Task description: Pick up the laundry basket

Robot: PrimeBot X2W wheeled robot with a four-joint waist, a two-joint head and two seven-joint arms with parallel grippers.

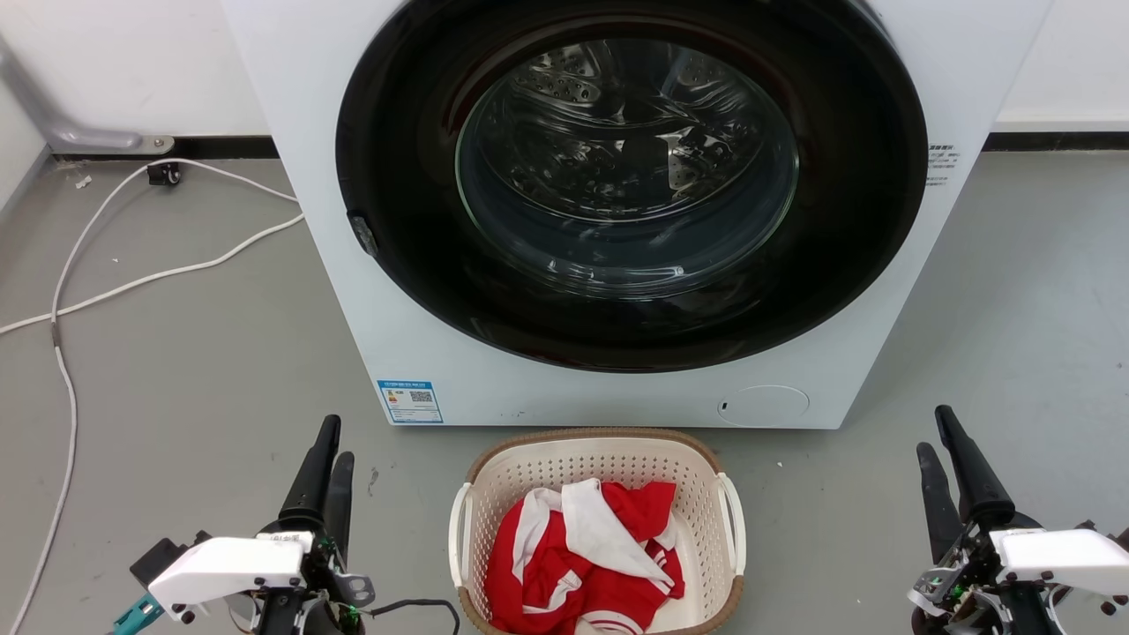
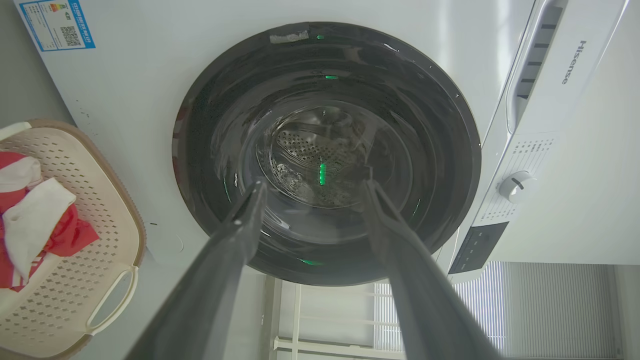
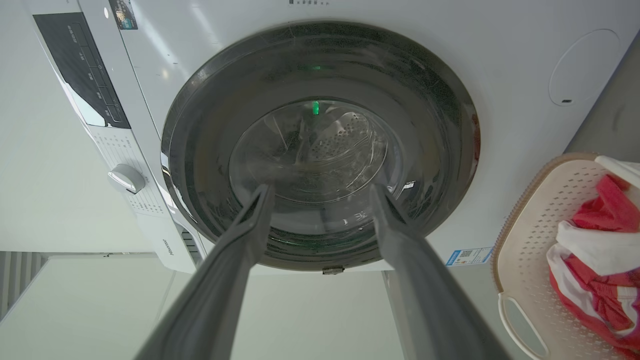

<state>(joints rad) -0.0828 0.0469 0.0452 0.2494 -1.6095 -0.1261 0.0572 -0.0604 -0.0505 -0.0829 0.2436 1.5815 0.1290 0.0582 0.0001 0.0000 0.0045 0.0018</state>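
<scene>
The laundry basket [image 1: 593, 462] is cream-white and perforated with a brown rim. It stands on the grey floor just in front of the washing machine, between my two arms. A red and white garment [image 1: 589, 557] lies inside it. White loop handles show on its left [image 1: 458, 534] and right sides. My left gripper [image 1: 338, 441] is to the basket's left, open and empty. To the basket's right, my right gripper [image 1: 932, 430] is open and empty as well. The basket [image 2: 100, 210] sits right of the left gripper [image 2: 314, 184] and, as basket [image 3: 540, 215], left of the right gripper [image 3: 320, 188].
The white washing machine [image 1: 423, 353] with its round dark glass door [image 1: 617, 176] shut stands close behind the basket. A white cable [image 1: 132, 282] snakes over the floor at the left. Bare grey floor lies on both sides of the machine.
</scene>
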